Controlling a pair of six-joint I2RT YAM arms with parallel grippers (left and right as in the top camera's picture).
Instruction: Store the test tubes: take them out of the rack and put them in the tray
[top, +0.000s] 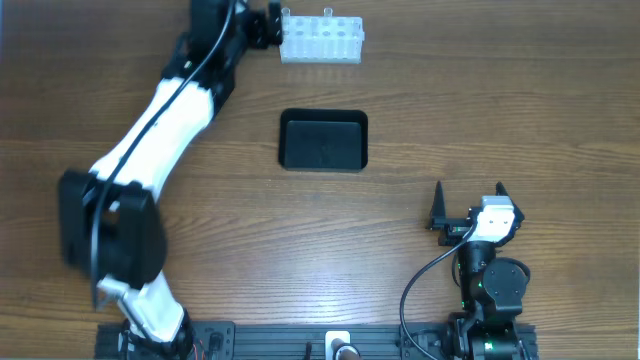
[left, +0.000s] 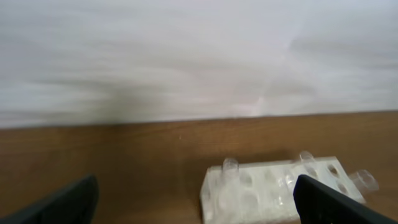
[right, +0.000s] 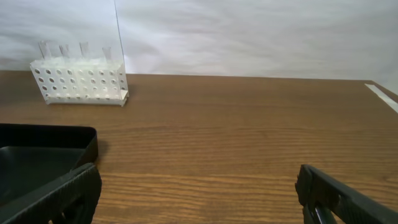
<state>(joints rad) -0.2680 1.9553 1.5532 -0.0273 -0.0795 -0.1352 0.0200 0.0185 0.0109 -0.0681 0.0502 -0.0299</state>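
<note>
Left gripper (top: 272, 25), spread wide, hangs beside one rack (top: 321, 40) holding four tubes (right: 64, 50); right gripper (top: 470, 208), also wide, sits near one tray (top: 323, 140).

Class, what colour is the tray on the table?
The tray is black, clearest in the top view.

Overhead view, two low wrist views, rack (top: 321, 38) common to all

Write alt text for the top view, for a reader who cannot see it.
A white rack with clear tubes stands at the far side of a wooden table, and the left claw is open beside its left end. An empty-looking black tray lies mid-table; the right claw, open, rests near its arm's base.
</note>
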